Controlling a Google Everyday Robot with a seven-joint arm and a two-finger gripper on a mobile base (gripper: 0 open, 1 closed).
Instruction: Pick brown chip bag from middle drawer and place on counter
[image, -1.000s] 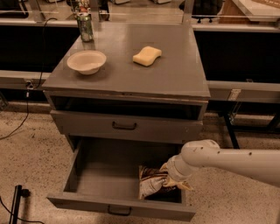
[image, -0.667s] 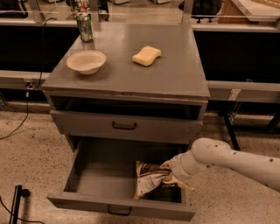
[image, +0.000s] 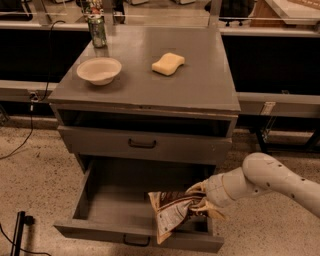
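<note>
The gripper (image: 199, 201) is clamped on the brown chip bag (image: 170, 216), which droops from it, the open middle drawer (image: 107, 202) just beneath.

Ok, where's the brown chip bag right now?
The brown chip bag is low, right of centre in the camera view, held by the gripper over the right front of the open middle drawer.
</note>
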